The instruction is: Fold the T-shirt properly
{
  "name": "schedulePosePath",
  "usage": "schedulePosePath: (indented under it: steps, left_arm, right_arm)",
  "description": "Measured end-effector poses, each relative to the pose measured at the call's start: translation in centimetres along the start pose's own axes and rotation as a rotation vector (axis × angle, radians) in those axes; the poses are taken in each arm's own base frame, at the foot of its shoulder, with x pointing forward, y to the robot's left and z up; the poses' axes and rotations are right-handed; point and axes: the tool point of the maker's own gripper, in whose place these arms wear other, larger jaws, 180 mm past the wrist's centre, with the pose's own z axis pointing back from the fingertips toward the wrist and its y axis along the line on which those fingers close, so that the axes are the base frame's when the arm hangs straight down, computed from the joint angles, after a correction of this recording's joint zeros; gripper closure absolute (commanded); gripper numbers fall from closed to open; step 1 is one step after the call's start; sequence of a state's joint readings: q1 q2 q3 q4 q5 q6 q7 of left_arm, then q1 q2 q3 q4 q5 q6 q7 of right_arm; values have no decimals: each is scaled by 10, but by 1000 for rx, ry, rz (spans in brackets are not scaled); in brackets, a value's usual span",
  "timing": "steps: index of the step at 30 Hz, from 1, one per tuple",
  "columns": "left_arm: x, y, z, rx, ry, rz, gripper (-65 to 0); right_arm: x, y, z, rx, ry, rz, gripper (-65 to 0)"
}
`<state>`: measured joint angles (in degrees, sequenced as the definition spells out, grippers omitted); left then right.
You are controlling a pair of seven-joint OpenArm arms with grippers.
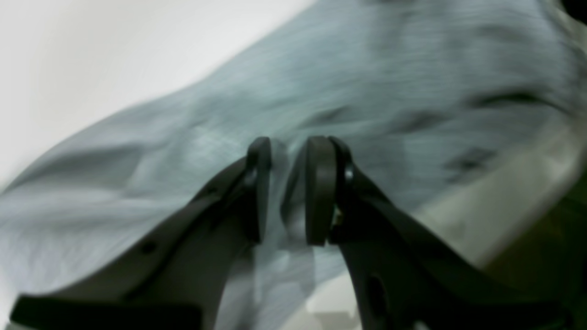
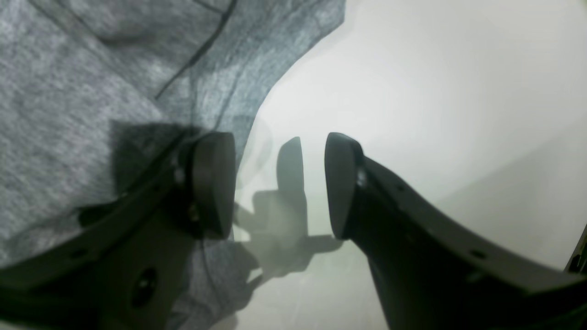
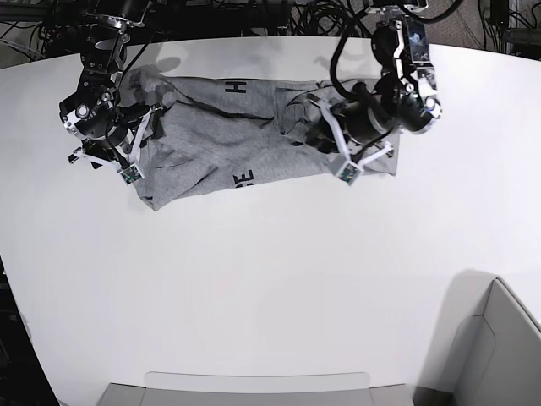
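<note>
The left gripper (image 1: 288,190) has its pads drawn close, with grey cloth of the shirt (image 3: 228,144) showing at the gap; the wrist view is smeared, so whether it holds a fold, and how firmly, cannot be told. From overhead this gripper (image 3: 325,135) sits over the shirt's end on that view's right, likely to lift or drag that end for a fold. The right gripper (image 2: 279,185) stands well open and has hold of nothing: one pad (image 2: 213,183) lies over the cloth edge, the other (image 2: 341,183) over bare table (image 2: 435,91), straddling the hem as if lined up to close on it. From overhead it (image 3: 127,152) is at the shirt's opposite end, so the two arms bracket the garment, which suits handling both ends together. The shirt lies on the white table (image 3: 270,288) toward the far edge, stretched sideways between the arms. It is heather grey, rumpled rather than flat, with ridges and creases across the middle and a darker hollow near the left gripper. Bits of black block lettering show at the far edge and at the near edge, partly tucked under, which suggests the printed side is doubled over. Its outline is uneven, the near corner on the view's left drooping to a point. I judge the folding only partly done, with smoothing needed.
</note>
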<state>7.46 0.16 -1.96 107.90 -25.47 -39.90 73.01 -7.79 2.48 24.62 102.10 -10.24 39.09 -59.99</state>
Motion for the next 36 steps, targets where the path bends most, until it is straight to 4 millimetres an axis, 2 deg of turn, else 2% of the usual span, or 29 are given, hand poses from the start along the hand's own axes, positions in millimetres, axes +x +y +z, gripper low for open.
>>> schedulePosePath:
  steps: [3,6,9,11,14,16,18,19,22,25,28,30,32,33,36]
  left_arm:
    - [3,-23,-9,-60,8,-46,-132]
    - [4,-28,-11,-74,12,-59,-130]
    - [4,-25,-9,-62,15,-61,-130]
    - [10,-15,2,-19,-13,-64,-130]
    - [27,0,24,57,-87,-66,-130]
    - [19,10,30,86,-82,-38,-130]
    - [6,16,31,105,-46,-13,-131]
    - [4,17,31,109,-36,-13,-131]
    - [9,14,30,96,-57,-18,-132]
    - [4,12,29,90,-47,-8,-132]
    - [-4,10,28,86,-25,2,-132]
    - [-2,12,29,90,-33,-3,-133]
    - [-1,11,28,87,-34,-1,-133]
    - [-2,10,28,85,-34,1,-133]
    - [-7,10,29,86,-21,5,-133]
  right_arm:
    - [-1,0,0,0,2,1,-310]
    - [0,0,0,0,1,-1,-310]
    - [-2,-5,2,-8,-7,-32,-310]
    - [-3,-21,9,-49,-15,-70,-310]
    - [16,-38,25,-81,-119,-128,-310]
    - [28,-37,35,-66,-195,-157,-311]
    - [30,-35,39,-38,-227,-189,-313]
    - [24,-38,40,-39,-208,-211,-313]
    - [-12,-54,41,-78,-37,-251,-316]
    - [-20,-66,44,-90,13,-269,-350]
    - [-42,-73,40,-86,60,-364,-395]
    - [-69,-70,27,-49,145,-412,-406]
    - [-87,-54,8,26,215,-440,-405]
    - [-86,-47,0,64,206,-450,-405]
    - [-90,-48,-7,96,232,-455,-405]
